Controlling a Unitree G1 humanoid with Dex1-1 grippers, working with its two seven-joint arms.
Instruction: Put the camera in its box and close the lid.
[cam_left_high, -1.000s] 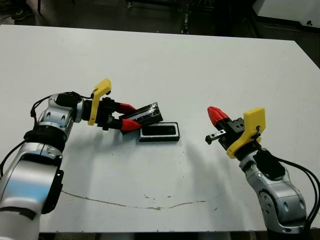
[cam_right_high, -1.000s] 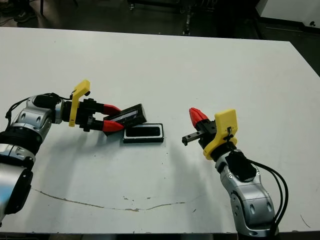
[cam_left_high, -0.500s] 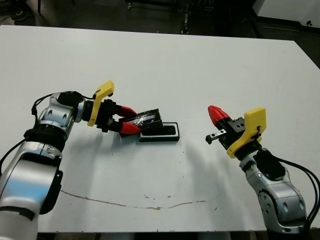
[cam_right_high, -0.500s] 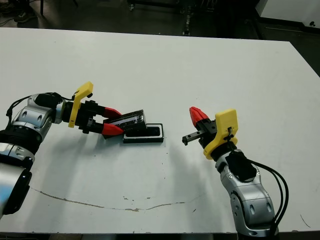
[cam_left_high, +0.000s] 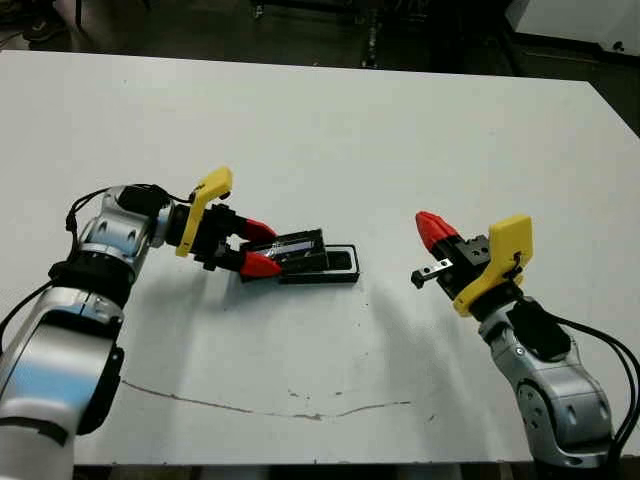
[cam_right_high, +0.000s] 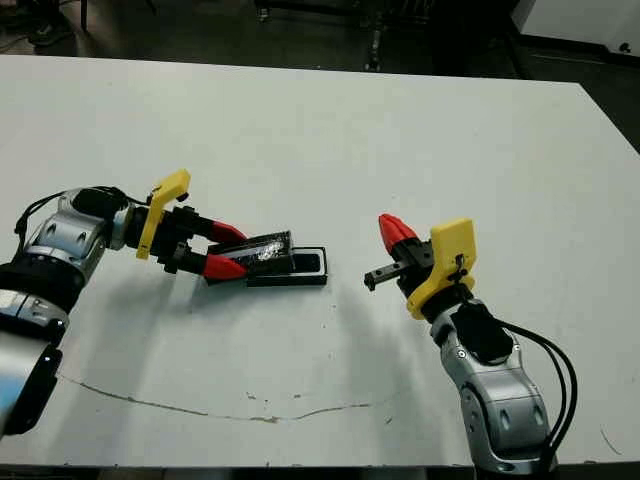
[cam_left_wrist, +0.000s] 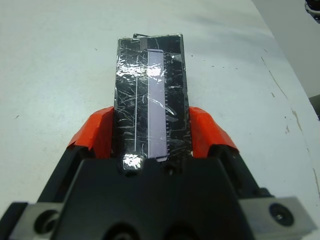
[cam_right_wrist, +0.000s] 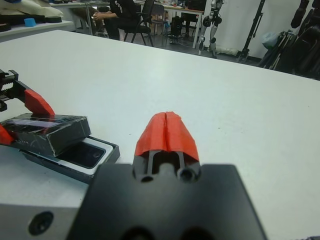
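Glossy black, the lid (cam_left_high: 296, 246) is held clamped in the left gripper (cam_left_high: 252, 247), partly over the box (cam_left_high: 322, 264) with the camera (cam_right_wrist: 85, 154) already inside, unseated, while the right gripper (cam_left_high: 430, 228) is kept closed, well apart.

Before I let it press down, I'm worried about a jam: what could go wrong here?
The lid, clamped in the left gripper, lies offset over the box, leaving its right part open. Pressing now could catch a wall or push the box sideways. Nothing braces it: the right gripper hangs apart.
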